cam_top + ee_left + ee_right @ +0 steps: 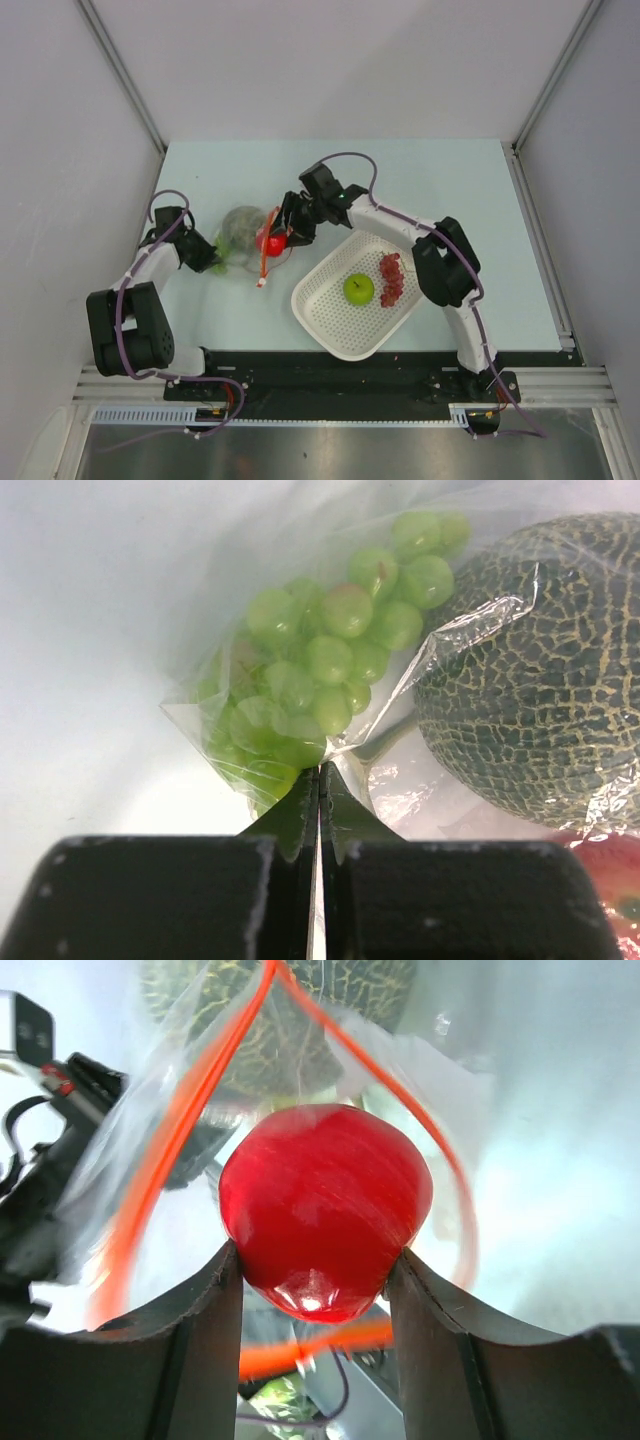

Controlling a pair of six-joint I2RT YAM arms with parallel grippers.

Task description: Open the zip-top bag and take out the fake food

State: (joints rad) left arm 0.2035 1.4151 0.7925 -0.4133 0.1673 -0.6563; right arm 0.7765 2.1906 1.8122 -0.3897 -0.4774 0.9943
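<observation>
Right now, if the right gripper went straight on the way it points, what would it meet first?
The red fruit sitting between its jaws; behind that, probably the netted melon inside the zip-top bag.

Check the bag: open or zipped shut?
Bag open: in the right wrist view its orange zip strip spreads in a wide loop around the red fruit gripped by the right tool.

Black right gripper, white arm, purple cable.
</observation>
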